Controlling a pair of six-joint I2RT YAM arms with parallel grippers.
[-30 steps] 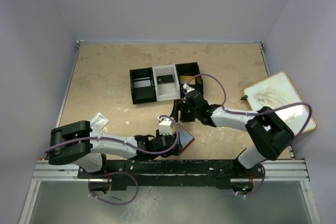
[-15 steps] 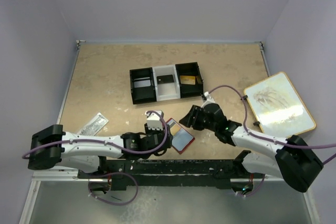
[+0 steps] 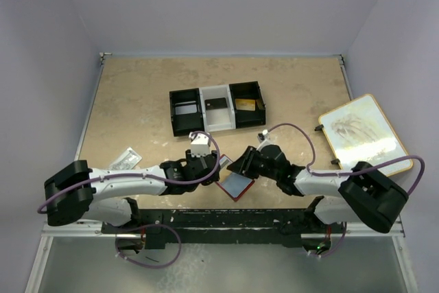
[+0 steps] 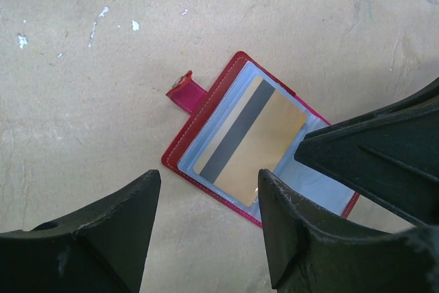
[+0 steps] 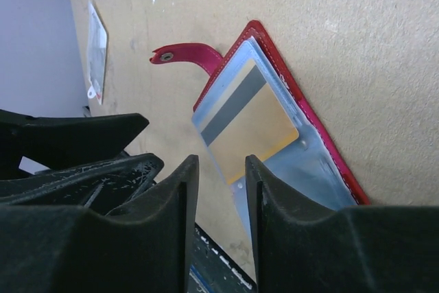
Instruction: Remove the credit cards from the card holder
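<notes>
The card holder [image 3: 236, 185] lies open near the table's front edge, red with pale blue inner panels [image 4: 226, 111] [image 5: 312, 128]. A gold credit card [image 4: 257, 143] [image 5: 255, 123] with a dark stripe lies on its left panel. My left gripper [image 3: 211, 164] [image 4: 208, 183] hovers open just left of the holder, with nothing between its fingers. My right gripper [image 3: 240, 165] [image 5: 221, 166] hangs over the holder's far right side. Its jaws stand a narrow gap apart with nothing between them, and its black fingers [image 4: 374, 162] cover the holder's right panel in the left wrist view.
A black-and-white three-compartment tray [image 3: 185, 127] sits behind, with a gold card [image 3: 245, 105] in its right compartment and a dark one [image 3: 217, 103] in the middle. A clear plastic packet [image 3: 125, 159] [image 5: 97, 40] lies at left. A framed board [image 3: 363, 134] rests at right.
My right gripper shifted a little beside the card holder, its jaws narrowing; a gold card now shows in the tray. The left gripper drew back off the holder to its left.
</notes>
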